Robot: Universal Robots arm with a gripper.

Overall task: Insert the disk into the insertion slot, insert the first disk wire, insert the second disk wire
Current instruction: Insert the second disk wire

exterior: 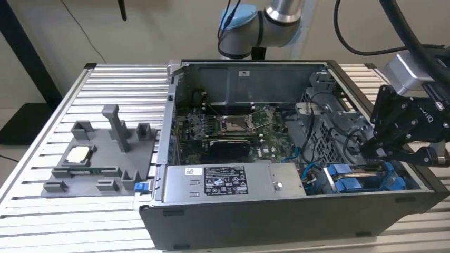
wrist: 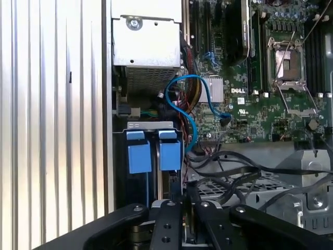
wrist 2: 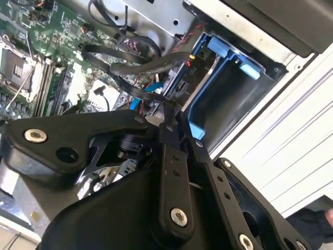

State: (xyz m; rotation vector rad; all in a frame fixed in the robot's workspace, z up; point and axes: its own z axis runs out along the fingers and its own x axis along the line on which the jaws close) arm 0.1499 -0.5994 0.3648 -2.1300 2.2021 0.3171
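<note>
My gripper [exterior: 371, 152] reaches into the open computer case from the exterior view's right, just above the insertion slot [exterior: 360, 182]. The slot is a dark metal bay with blue plastic tabs [wrist: 139, 152] at its mouth. In both wrist views the fingertips [wrist 2: 167, 110] are drawn together on the end of a flat black disk wire [wrist 2: 130, 62], beside the bay's blue edge [wrist 2: 200, 107]. The gripper [wrist: 186, 191] sits right next to the right-hand blue tab [wrist: 169, 151]. The disk's metal body is hidden from me.
A grey labelled power-supply box [exterior: 225, 182] lies along the case's front wall, next to the bay. The motherboard [exterior: 232, 126] fills the case floor, with loose black cables and a blue cable [wrist: 183, 99] near the bay. A grey fixture tray [exterior: 98, 158] sits on the slatted table at the exterior view's left.
</note>
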